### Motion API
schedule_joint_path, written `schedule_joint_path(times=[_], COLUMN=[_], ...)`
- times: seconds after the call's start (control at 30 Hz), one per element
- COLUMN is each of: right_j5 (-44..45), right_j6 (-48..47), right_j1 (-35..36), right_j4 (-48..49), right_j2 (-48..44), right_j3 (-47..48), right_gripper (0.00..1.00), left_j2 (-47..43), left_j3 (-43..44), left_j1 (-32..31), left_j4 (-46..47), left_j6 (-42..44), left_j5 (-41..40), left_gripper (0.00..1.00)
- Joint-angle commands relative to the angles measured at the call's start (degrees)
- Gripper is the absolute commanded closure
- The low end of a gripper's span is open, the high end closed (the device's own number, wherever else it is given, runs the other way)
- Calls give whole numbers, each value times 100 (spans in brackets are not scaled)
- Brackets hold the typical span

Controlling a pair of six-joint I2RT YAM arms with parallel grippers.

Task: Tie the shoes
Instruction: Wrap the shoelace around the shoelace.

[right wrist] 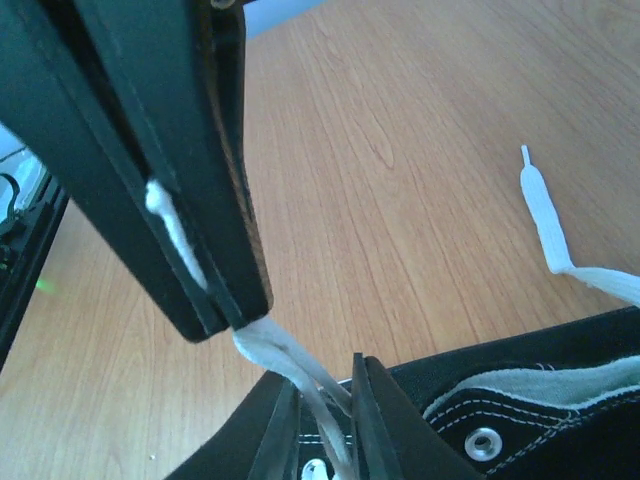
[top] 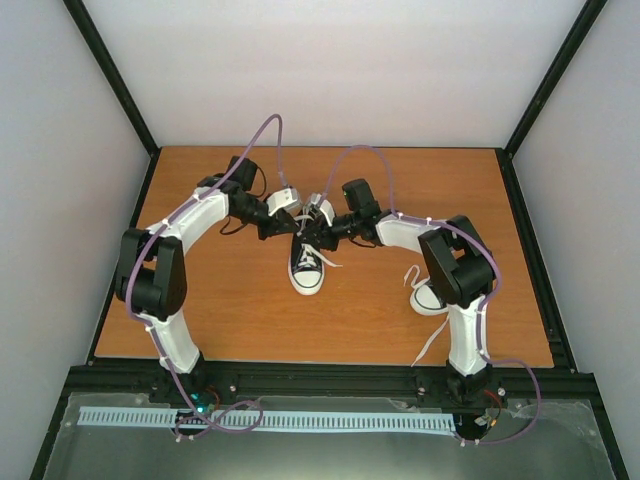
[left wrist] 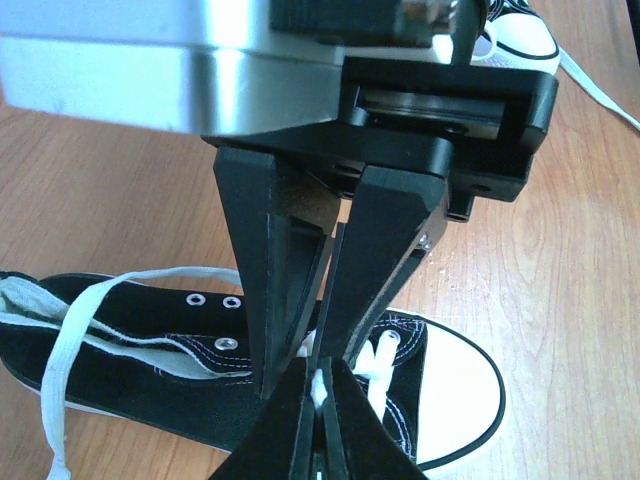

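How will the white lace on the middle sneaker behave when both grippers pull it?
Probably floppy: the lace kinks between the left gripper and right gripper. It looks thin and flat, so it might slip from the shut jaws. The sneaker looks small, likely light; a pull may drag it.

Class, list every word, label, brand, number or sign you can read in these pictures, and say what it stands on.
No text can be read in any view.
Middle shoe: no legible brand or label; any mark is too small.
Second shoe: partly hidden behind the right arm; nothing readable.
Table: plain wood, no print.
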Motion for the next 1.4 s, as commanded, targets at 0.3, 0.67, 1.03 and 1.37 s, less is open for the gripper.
schedule_joint_path(times=[0.3, 0.67, 1.03, 1.37], right_j5=[271, 511, 531, 671], right_j6=[542, 633, 645, 907], right_j1=[55, 55, 64, 119], right_j4=[867, 816, 703, 767], right_j2=[-49, -84, -64, -132], right_j3=[-276, -295, -287, -341], right_gripper=[97, 97, 97, 97], left_j2=[315, 1275, 2833, 2448], left_j3=[428, 1461, 2841, 1697], left_j1=[70, 657, 643, 615], left_j4=[-75, -1136, -889, -939], left_j6=[-155, 1238, 1584, 1981], left_j5=[-175, -1076, -3082, -3628], left_gripper=[53, 22, 19, 81])
